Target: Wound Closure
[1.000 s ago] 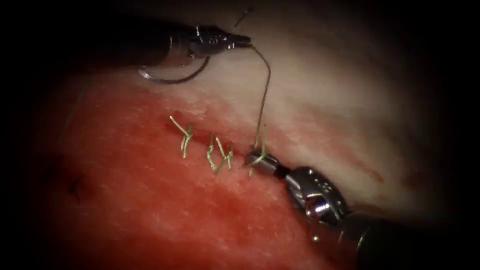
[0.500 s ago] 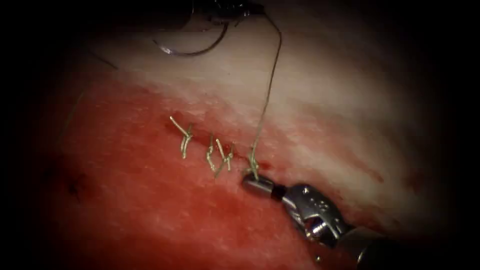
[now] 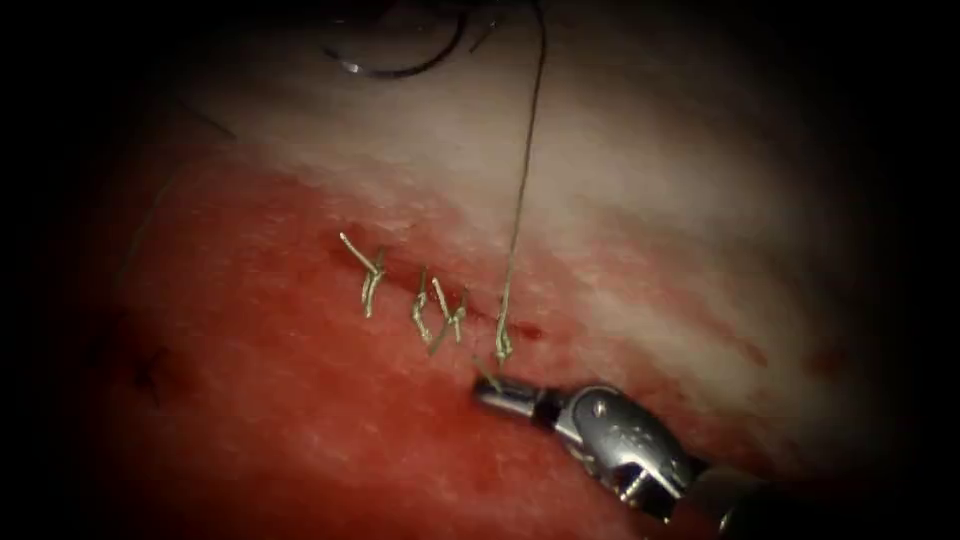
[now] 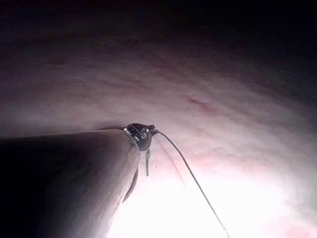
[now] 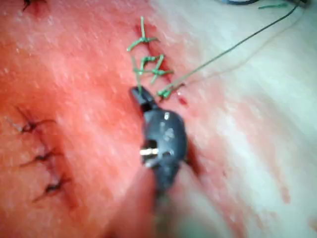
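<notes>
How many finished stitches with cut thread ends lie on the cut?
2, perhaps 3: one farthest left along the cut, a tangle to its right that may be one or two. The knot further right is still on the long thread.

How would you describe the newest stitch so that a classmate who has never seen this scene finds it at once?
Start at the red half of the tissue and find the row of pale stitches along the cut. The newest stitch is the rightmost, just above the right tool. It alone has a long thread running up from it.
</notes>
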### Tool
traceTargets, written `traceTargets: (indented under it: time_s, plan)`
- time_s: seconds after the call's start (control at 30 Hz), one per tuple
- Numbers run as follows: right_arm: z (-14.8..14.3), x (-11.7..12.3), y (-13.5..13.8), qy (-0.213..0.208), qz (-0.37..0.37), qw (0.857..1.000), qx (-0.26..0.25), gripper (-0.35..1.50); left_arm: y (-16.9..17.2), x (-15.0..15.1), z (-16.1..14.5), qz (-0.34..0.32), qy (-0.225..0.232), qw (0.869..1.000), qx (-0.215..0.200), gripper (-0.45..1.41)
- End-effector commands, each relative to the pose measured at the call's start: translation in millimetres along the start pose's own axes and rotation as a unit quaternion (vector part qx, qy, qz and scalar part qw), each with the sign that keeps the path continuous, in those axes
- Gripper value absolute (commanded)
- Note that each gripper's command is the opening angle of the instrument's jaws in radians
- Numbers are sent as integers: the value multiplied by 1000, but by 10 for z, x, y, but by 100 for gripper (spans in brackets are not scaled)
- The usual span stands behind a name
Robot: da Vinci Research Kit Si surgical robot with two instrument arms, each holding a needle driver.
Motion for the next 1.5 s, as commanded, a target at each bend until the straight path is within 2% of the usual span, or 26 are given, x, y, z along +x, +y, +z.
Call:
traceTargets:
  time_s: [0.03, 0.37, 0.57, 0.77, 0.87, 1.03, 1.23, 1.5]
  plan:
    - [9, -6, -3, 1, -3, 1000, 2, -35, -9, 2, 11, 0, 1, 1000, 1, -45]
    - [7, 3, 7, 9, -17, 1000, -18, -35, -51, 8, 34, -6, 8, 1000, 19, -45]
    - [5, 11, 22, 11, -30, 999, -33, -35, -56, 17, 58, 9, 8, 1000, 25, -45]
    - [6, -3, 21, 13, -46, 998, -36, -35, -60, 26, 80, 33, 7, 999, 31, -45]
    - [7, -15, 16, 7, -51, 998, -33, -35, -62, 30, 93, 44, 2, 998, 39, -45]
    - [7, -34, 1, -13, -65, 998, -23, -35, -66, 37, 114, 73, -40, 996, 37, -45]
    - [4, -37, -13, -16, -73, 997, -17, -35, -73, 44, 128, 110, -81, 989, 50, -45]
    - [5, -35, -46, -26, -84, 996, -2, -35, -85, 52, 133, 138, -124, 980, 66, -45]
